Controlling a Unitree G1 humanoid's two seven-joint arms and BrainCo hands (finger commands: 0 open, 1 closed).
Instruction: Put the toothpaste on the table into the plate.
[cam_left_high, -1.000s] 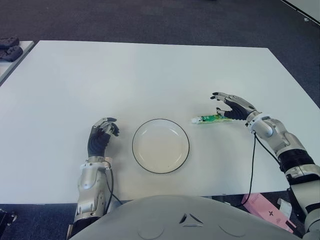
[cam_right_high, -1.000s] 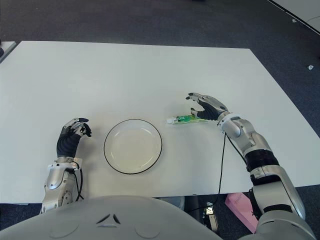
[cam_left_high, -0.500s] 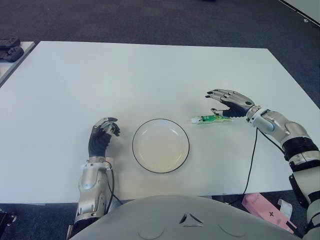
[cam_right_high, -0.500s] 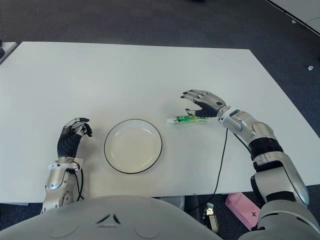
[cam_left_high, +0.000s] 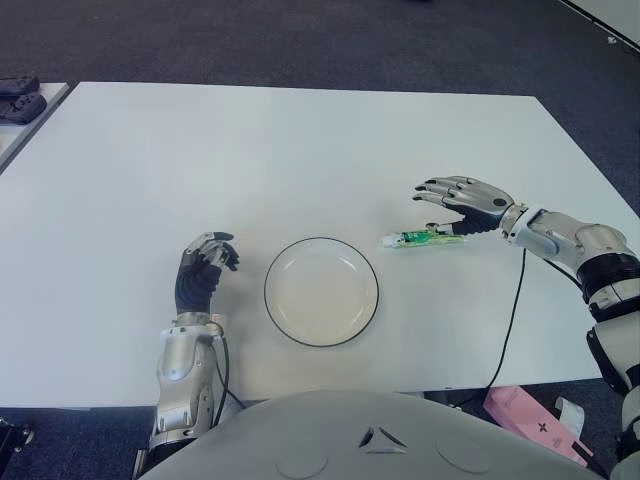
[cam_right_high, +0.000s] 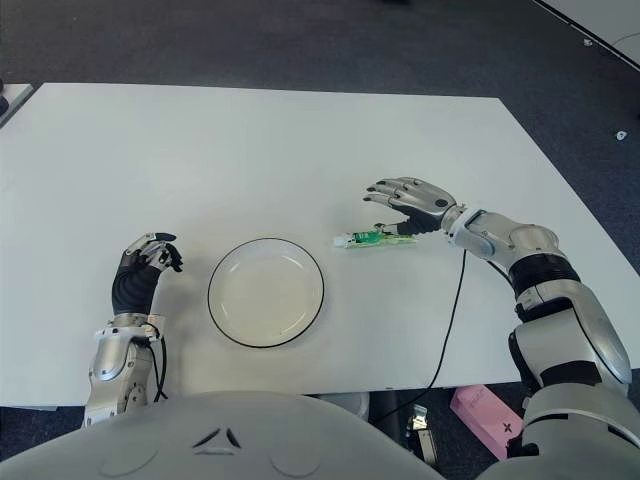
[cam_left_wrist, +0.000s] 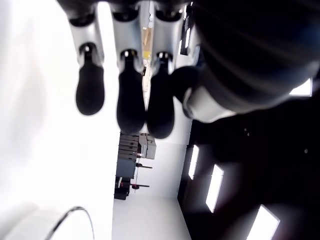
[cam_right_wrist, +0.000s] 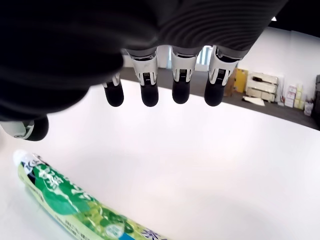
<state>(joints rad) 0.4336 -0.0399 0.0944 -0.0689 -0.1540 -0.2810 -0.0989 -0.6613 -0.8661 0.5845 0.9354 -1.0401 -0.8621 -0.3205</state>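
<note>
A green and white toothpaste tube (cam_left_high: 420, 238) lies flat on the white table (cam_left_high: 300, 150), just right of the round white plate (cam_left_high: 321, 291) with a dark rim. My right hand (cam_left_high: 452, 207) hovers palm down over the tube's right end, fingers spread and open, holding nothing. In the right wrist view its fingertips (cam_right_wrist: 161, 93) reach out above the table, with the tube (cam_right_wrist: 75, 200) below them and apart from them. My left hand (cam_left_high: 205, 265) shows left of the plate with its fingers curled and nothing in them.
A black cable (cam_left_high: 510, 320) hangs from my right wrist over the table's near edge. Dark objects (cam_left_high: 18, 98) lie on a second surface at the far left. A pink item (cam_left_high: 530, 420) is on the floor at the lower right.
My right forearm has swung outward to the right and the hand has turned flatter over the tube's end. The toothpaste, the plate and my left hand have not moved.
</note>
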